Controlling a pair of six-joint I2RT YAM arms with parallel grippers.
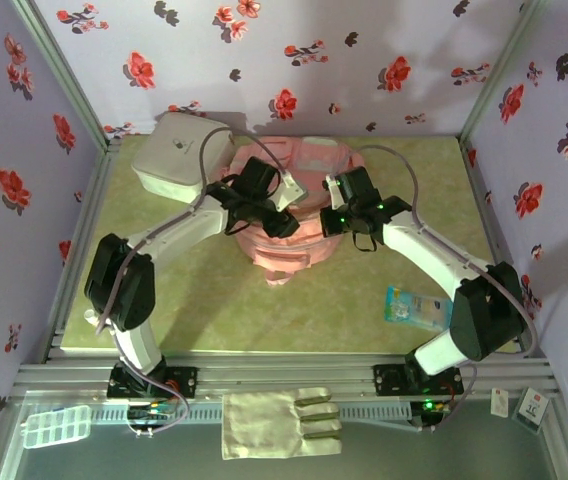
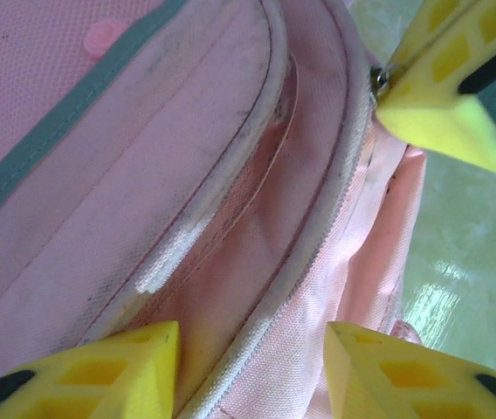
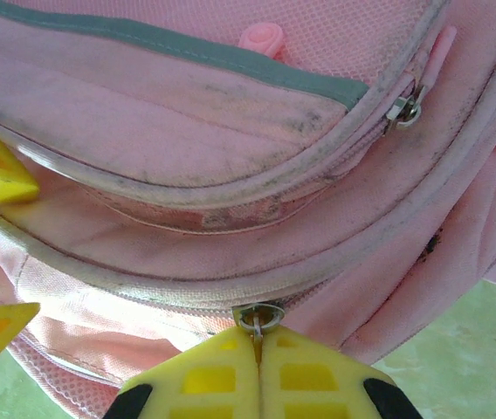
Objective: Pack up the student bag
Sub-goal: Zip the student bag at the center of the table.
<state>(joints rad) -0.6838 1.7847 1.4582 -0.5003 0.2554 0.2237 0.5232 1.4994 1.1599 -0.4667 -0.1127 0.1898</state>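
Directly beneath both jaws, student bag [image 1: 286, 256]

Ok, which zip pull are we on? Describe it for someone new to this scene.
Find the large soft pink fabric backpack on the green table. In the right wrist view, its lower zip line carries a small silver metal ring pull. Unlike the other silver pull by the front pocket's corner, it is pinched between the right arm's shut yellow foam jaws.

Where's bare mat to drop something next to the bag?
Widest: front centre, between bag and near edge, left of the blue packet. Also back right corner, past the right arm. Crowded: back left, box beside bag, left arm crossing.
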